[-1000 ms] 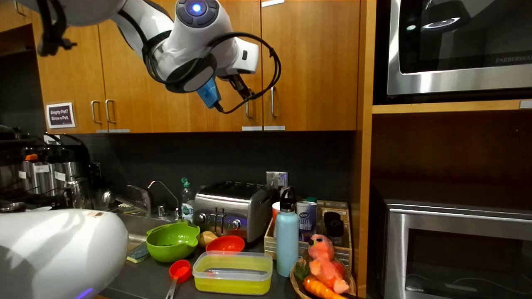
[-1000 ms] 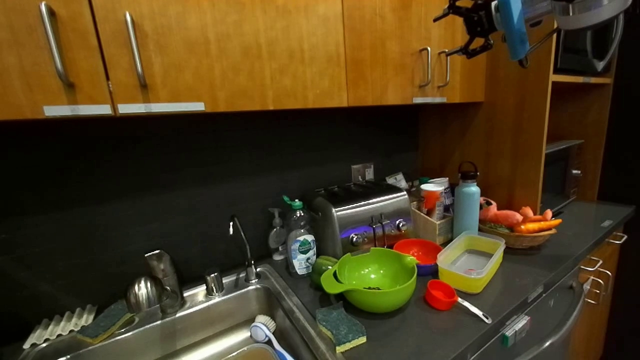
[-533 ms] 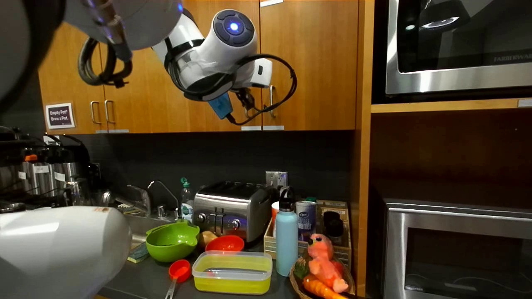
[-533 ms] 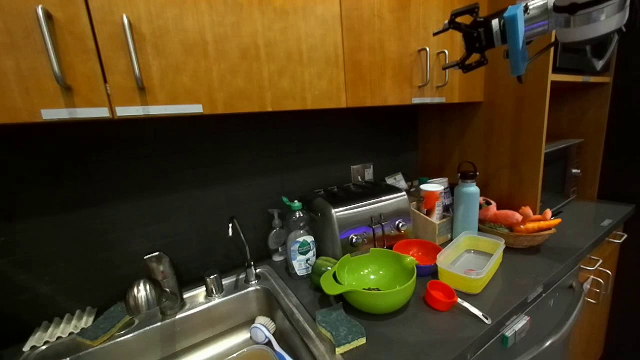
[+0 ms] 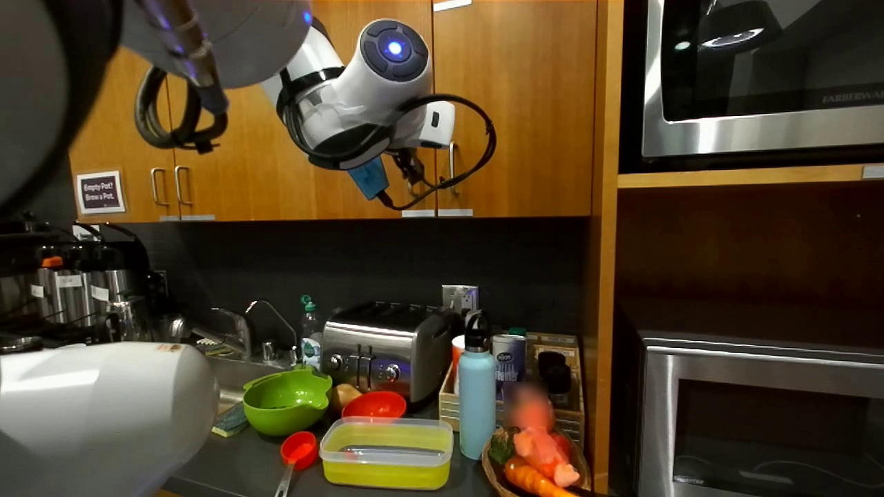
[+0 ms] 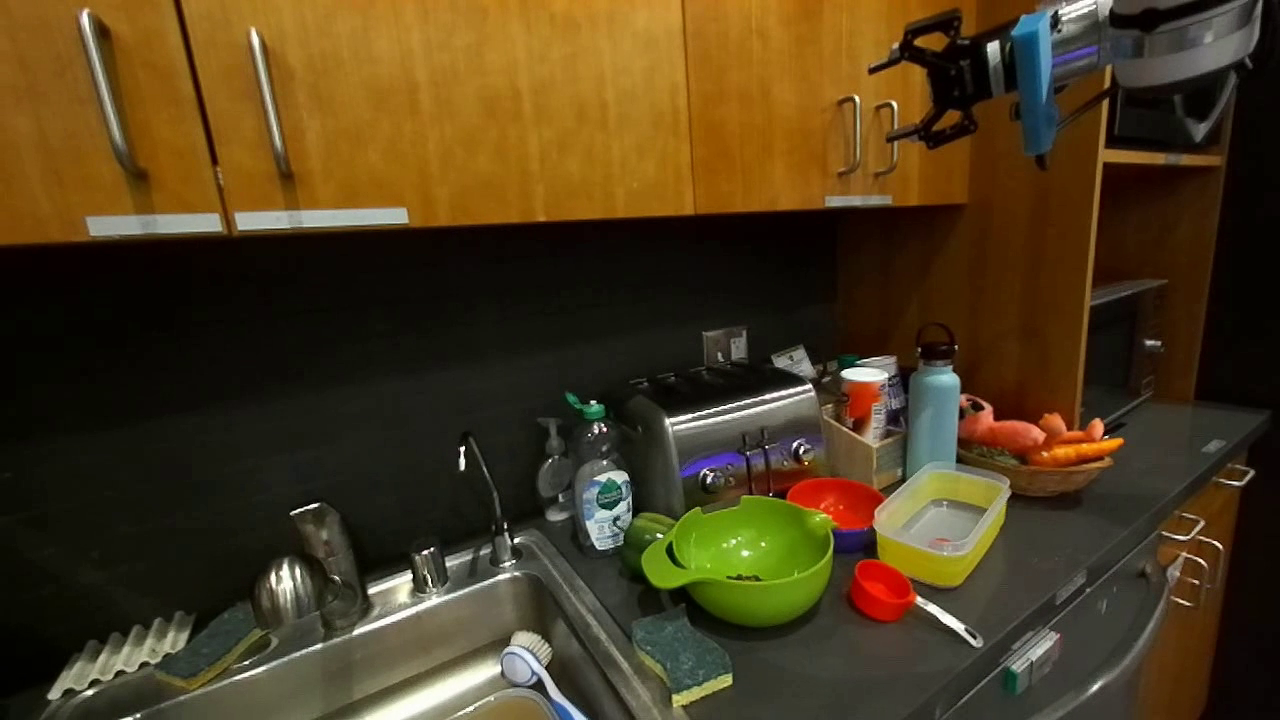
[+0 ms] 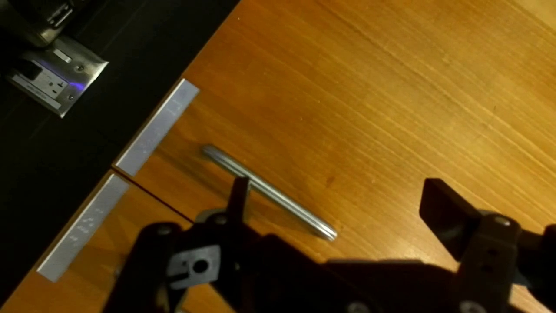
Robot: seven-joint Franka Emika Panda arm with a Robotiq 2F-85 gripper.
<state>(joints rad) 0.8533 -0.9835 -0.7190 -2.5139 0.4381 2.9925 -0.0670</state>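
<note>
The handle point(image 7: 278, 198), a steel bar, is fixed to a wooden door point(image 7: 391, 87) above the desk point(image 6: 800, 665), with the end effector point(image 7: 336, 189) facing it. In the wrist view one jaw covers part of it; whether they touch I cannot tell. The jaws stand wide apart and grip nothing. Two pale strips point(image 7: 158, 126) line the lower edge on either side of a seam point(image 7: 152, 194), and past them an outlet point(image 7: 65, 76) is set in the dark wall point(image 7: 130, 52).

In an exterior view the end effector hangs high over the desk. Near the wall stands a toaster point(image 6: 740, 430), with a crate point(image 6: 855, 455) of canisters point(image 6: 864, 405) and a blue bottle point(image 6: 933, 415) on one side and a soap bottle point(image 6: 605, 490) on the other. In front of it sit a green bowl point(image 6: 770, 595), a red bowl point(image 6: 840, 500) and a yellow box point(image 6: 935, 568), with a red scoop point(image 6: 880, 592) near the box. A basket point(image 6: 1045, 480) near the blue bottle holds a pink toy point(image 6: 1012, 437) and a carrot point(image 6: 1075, 453). A sponge point(image 6: 683, 655) lies between the green bowl and the sink point(image 6: 598, 632), where a brush point(image 6: 520, 665) rests. One microwave point(image 5: 753, 96) sits on a shelf point(image 5: 746, 179) above another.
</note>
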